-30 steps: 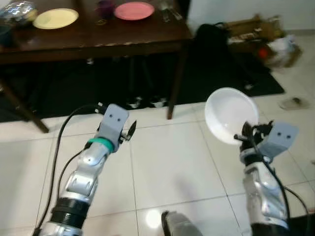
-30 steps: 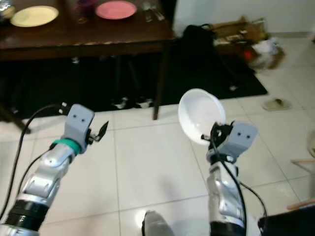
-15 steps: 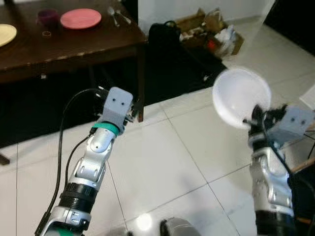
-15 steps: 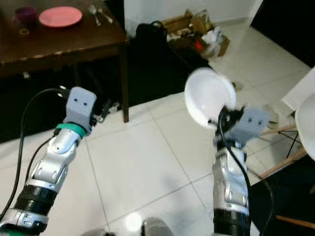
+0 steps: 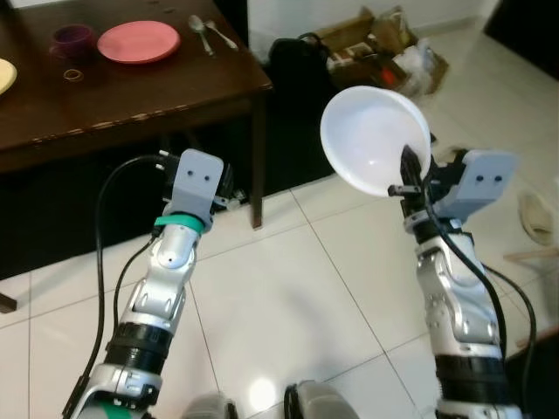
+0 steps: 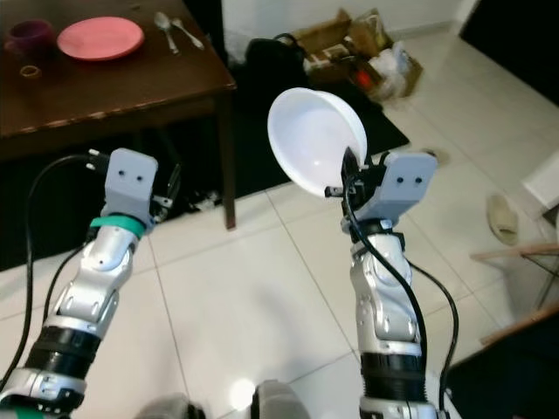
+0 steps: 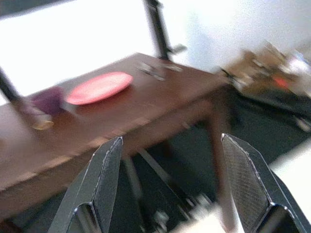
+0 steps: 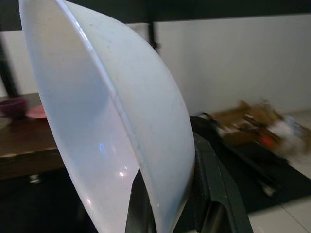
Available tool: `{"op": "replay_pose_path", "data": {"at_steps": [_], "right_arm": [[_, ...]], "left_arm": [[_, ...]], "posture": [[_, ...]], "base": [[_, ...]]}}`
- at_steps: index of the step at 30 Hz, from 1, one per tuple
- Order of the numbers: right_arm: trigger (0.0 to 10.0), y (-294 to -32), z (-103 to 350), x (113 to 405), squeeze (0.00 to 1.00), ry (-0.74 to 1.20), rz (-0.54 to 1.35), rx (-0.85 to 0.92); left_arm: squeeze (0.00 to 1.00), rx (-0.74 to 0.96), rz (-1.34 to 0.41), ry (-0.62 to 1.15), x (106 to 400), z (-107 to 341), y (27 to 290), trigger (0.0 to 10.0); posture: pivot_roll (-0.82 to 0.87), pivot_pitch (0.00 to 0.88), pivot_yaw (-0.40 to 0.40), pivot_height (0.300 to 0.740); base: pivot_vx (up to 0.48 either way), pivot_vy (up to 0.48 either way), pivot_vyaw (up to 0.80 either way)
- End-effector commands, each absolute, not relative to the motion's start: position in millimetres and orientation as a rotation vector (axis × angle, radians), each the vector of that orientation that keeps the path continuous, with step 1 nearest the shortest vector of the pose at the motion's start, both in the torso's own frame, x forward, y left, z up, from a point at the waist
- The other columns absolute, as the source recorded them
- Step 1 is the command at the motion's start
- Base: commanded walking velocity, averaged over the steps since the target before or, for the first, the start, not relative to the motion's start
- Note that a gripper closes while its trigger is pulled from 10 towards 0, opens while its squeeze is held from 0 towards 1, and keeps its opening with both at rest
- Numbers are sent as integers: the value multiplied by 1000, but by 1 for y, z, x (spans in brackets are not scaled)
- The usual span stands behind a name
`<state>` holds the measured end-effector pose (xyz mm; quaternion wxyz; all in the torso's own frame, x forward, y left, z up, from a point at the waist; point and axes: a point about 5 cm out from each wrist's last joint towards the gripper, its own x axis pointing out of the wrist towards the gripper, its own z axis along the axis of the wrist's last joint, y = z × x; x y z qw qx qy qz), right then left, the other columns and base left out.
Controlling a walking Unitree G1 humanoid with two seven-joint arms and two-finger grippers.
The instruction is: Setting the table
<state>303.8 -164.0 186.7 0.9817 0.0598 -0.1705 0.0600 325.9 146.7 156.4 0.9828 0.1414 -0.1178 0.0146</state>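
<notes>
Dark brown wooden table (image 5: pixel 131 96) stands beyond and left of both claws. White round plastic bowl (image 5: pixel 374 140) is held up on edge over pale floor tiles, its rim pinched between the closed fingers of the right gripper (image 5: pixel 409 175). Left gripper (image 7: pixel 170 189) is raised toward the table edge, fingers spread wide, holding nothing. Pink round plate (image 5: pixel 138 42), purple cup (image 5: pixel 72 38), metal spoons (image 5: pixel 210 31) lie on the tabletop beyond it.

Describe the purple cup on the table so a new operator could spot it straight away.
Start at the dark wooden table ahead of the robot, to its left. On it lies a pink plate; the purple cup stands just beyond that plate's left edge, with a small ring in front of it. It is the only dark, upright thing among flat plates and spoons.
</notes>
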Motion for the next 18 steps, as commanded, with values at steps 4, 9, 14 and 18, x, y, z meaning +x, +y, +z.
{"op": "replay_pose_path", "data": {"at_steps": [4, 9, 14, 18], "right_arm": [[10000, -155, 195, 311, 0, -346, 187, 202], [10000, -148, 210, 320, 0, -379, 220, 225], [10000, -150, 215, 323, 0, -391, 207, 235], [10000, -155, 213, 325, 0, -375, 164, 261]], "left_arm": [[0, 309, 160, -350, 319, 178, 161, 10000], [0, 290, 178, -402, 322, 197, 161, 10000], [0, 284, 177, -428, 324, 202, 158, 10000], [0, 283, 180, -440, 324, 205, 156, 10000]], "posture": [[12, 0, 4, 740], [34, 0, -12, 740], [32, 0, -10, 740], [30, 0, -8, 740]], "base": [[469, 0, 0], [469, 0, 0], [469, 0, 0], [469, 0, 0]]}}
